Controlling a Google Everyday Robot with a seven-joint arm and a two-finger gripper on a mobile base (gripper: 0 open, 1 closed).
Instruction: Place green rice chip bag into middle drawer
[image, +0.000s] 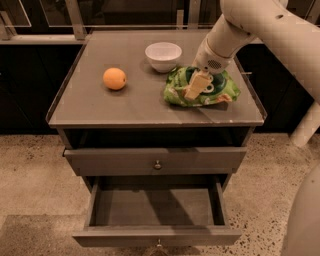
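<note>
The green rice chip bag (224, 90) lies on the cabinet top (125, 107) at the right, just in front of the white bowl. My gripper (196, 86) reaches down from the upper right and rests on the middle of the bag. The bag lies flat on the top. The middle drawer (156, 235) is pulled open below, its inside bare, with a small round knob at its front edge. The knobbed front above it (156, 161) is closed.
An orange fruit (114, 78) sits on the left of the top. A white bowl (163, 55) stands at the back middle. My white arm (280, 35) fills the right side. The speckled floor surrounds the cabinet.
</note>
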